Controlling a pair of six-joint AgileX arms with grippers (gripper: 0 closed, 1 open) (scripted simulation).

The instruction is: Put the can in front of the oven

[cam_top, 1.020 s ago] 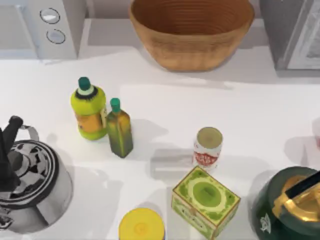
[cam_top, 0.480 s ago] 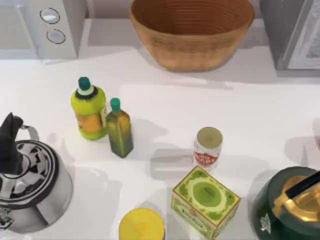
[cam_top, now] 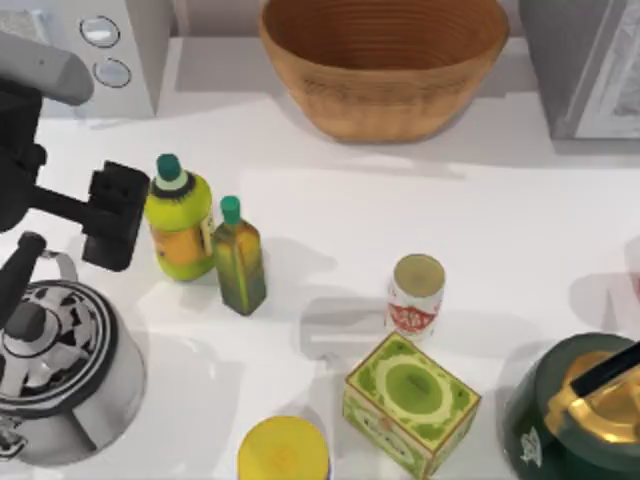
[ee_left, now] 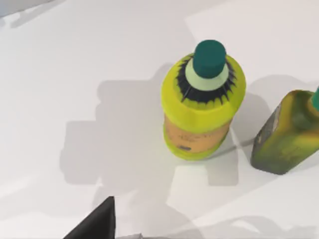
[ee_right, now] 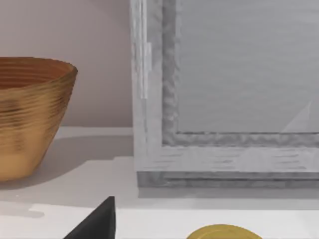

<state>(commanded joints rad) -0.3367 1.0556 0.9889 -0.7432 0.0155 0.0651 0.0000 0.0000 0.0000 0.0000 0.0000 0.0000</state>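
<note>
Can [cam_top: 416, 297] first: where does it stand?

— Upright on the white table [cam_top: 450, 215], right of the middle and toward the front edge. Nothing grips it and its beige top is uncovered.

What are the big things around it?

— A wide woven basket [cam_top: 385, 100] sits at the back centre. A grey appliance with a framed door [cam_top: 590, 70] is at the back right corner and a white appliance with two knobs [cam_top: 130, 60] at the back left. Which of the two is the oven cannot be told. The can is well apart from all three, with bare table between.

And nearer the front?

— A steel kettle [cam_top: 60, 370] fills the front left. A dark green teapot with a gold lid [cam_top: 570, 420] is at the front right, near the can but apart from it. A green square box [cam_top: 410, 400] stands just in front of the can, almost touching its base.

The smaller things?

— A round yellow-green bottle [cam_top: 180, 225] and a flat olive bottle [cam_top: 240, 265] stand side by side left of centre, between the left arm and the can. A yellow-topped container [cam_top: 283, 452] sits at the front edge, left of the box.

Where are the grippers?

— The left gripper [cam_top: 112, 215] hangs above the table just left of the yellow-green bottle, behind the kettle; it holds nothing, and whether it is wide or narrow cannot be told. The right gripper [ee_right: 97, 224] faces the grey appliance, with the basket off to one side; its state cannot be told either.
</note>
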